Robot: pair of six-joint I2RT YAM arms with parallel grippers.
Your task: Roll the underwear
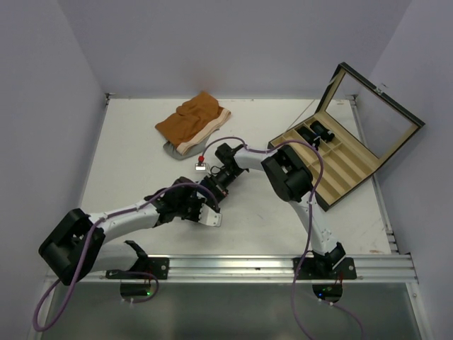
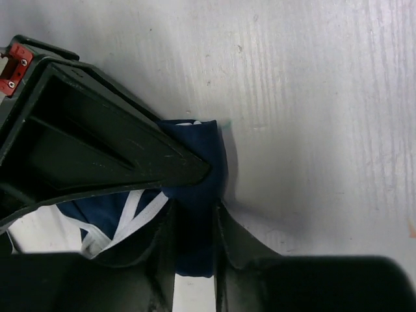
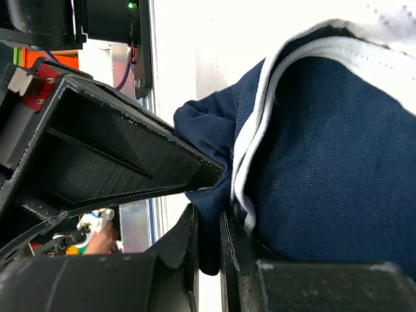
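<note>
The underwear (image 2: 203,146) is navy fabric with white trim (image 2: 138,211), bunched on the white table. In the left wrist view a fold of it stands between my left gripper's (image 2: 195,242) two fingers, which press it from both sides. The right wrist view shows a larger navy mass (image 3: 325,149) edged in white, with a thin fold pinched in my right gripper (image 3: 209,240). From above, both grippers meet at mid-table, left (image 1: 204,207) and right (image 1: 214,184), and hide nearly all of the underwear.
Orange-brown shorts (image 1: 192,120) lie on a grey garment (image 1: 172,151) at the back. An open wooden box (image 1: 341,161) with raised lid (image 1: 375,113) stands at the right. A small white object with a red top (image 1: 202,164) sits near the right wrist.
</note>
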